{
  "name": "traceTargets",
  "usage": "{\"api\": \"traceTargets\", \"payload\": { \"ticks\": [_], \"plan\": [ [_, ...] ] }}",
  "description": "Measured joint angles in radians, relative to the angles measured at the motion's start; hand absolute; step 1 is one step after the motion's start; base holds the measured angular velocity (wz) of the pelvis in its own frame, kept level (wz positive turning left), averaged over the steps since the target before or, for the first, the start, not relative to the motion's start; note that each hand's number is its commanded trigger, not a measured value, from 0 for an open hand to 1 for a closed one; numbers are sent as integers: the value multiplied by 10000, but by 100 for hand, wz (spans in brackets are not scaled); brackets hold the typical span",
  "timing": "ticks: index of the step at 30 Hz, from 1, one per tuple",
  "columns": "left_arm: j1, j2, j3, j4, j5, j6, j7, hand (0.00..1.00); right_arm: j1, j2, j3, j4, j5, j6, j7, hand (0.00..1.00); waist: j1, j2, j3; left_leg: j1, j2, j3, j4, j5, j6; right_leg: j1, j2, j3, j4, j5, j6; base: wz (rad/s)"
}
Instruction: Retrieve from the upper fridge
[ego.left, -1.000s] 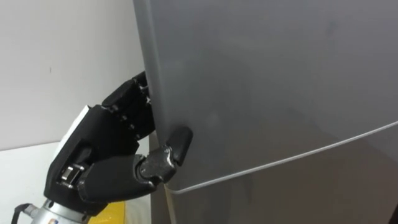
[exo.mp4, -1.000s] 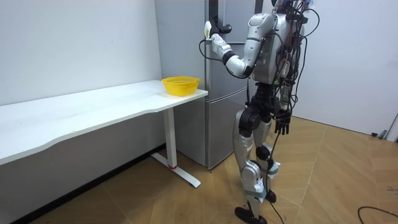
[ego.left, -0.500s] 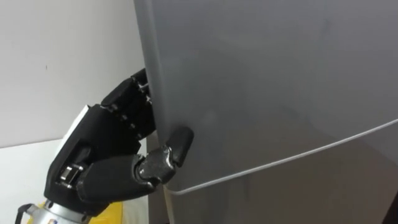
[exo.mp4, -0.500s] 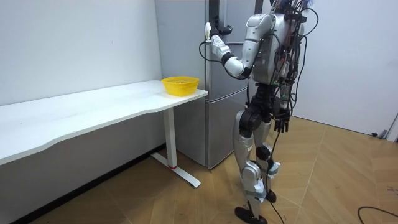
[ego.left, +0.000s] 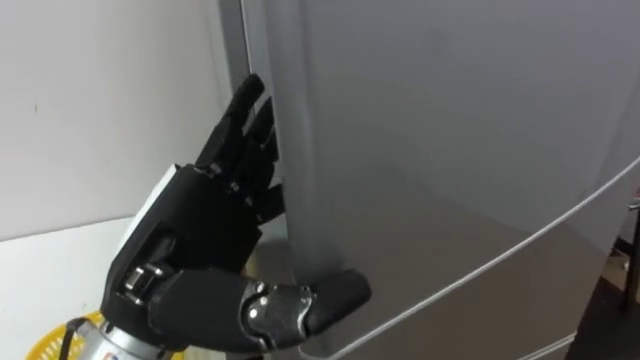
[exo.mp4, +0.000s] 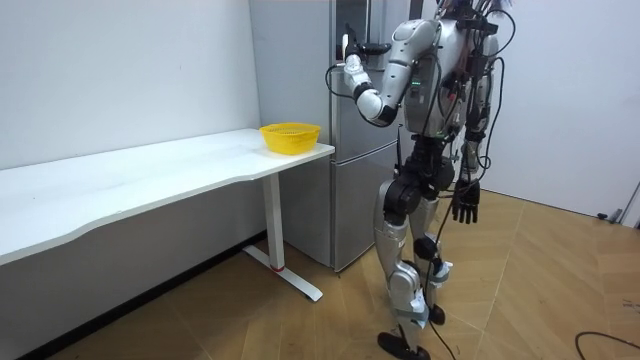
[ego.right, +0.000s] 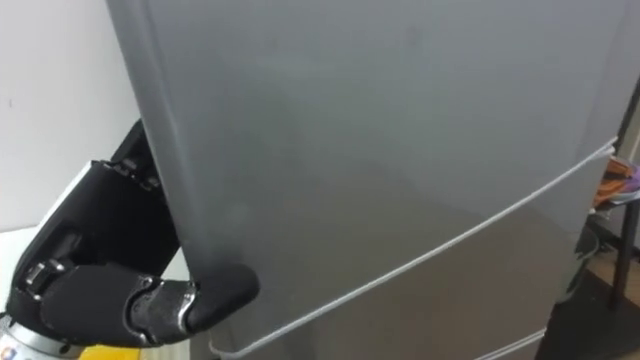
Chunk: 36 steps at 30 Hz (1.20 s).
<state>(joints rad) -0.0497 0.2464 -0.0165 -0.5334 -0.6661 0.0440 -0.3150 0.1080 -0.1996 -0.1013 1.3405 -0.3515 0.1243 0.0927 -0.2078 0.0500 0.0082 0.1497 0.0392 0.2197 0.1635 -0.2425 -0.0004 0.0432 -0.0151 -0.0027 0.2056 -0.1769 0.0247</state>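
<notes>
The grey upper fridge door (ego.left: 450, 130) stands slightly ajar, its left edge swung out from the cabinet. My black left hand (ego.left: 200, 240) holds that edge near the door's bottom corner. Its fingers (ego.left: 245, 130) reach behind the edge and its thumb (ego.left: 325, 297) presses across the front face, pinching the door. The fridge's inside is hidden behind the door. In the room view I stand upright in front of the fridge (exo.mp4: 355, 150) with my left hand (exo.mp4: 352, 68) raised to it. My right hand (exo.mp4: 465, 205) hangs at my side, fingers relaxed and empty.
The lower fridge door (ego.left: 520, 310) is shut below a thin seam. A yellow basket (exo.mp4: 290, 135) sits at the end of a long white table (exo.mp4: 150, 175) against the wall, just left of the fridge. Open wooden floor (exo.mp4: 520, 300) lies behind me.
The upper door's left edge has swung outward with my left hand on it, and the thumb has slid further across the front. My right arm has swung slightly away from my body.
</notes>
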Motion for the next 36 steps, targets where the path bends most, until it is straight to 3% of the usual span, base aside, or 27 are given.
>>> {"api": "traceTargets", "payload": {
  "ticks": [11,25,31,36],
  "plan": [
    [0,169,-414,-1,-286,-66,-335,0,13,0,-5,1,297,74,317,0,-28,-67,-56,6,-13,161,-24,-31,50,-95,15,147,-2,104,46,-3],
    [-2,190,-896,2,-896,-327,-956,0,-201,-11,12,149,322,53,531,0,-27,-113,-58,-82,11,372,-27,-75,94,-272,43,261,29,211,66,-4],
    [-657,204,-1980,30,-1353,-259,-1418,0,-361,-58,19,149,370,-27,529,0,-171,-56,-48,-169,27,607,-6,-118,94,-466,76,326,157,235,63,-15],
    [-1311,357,-3068,36,-1950,14,-1974,0,-534,-267,226,125,745,-58,541,0,-493,-9,-55,-156,110,954,-18,-136,61,-625,200,599,179,267,11,-23]
  ]
}}
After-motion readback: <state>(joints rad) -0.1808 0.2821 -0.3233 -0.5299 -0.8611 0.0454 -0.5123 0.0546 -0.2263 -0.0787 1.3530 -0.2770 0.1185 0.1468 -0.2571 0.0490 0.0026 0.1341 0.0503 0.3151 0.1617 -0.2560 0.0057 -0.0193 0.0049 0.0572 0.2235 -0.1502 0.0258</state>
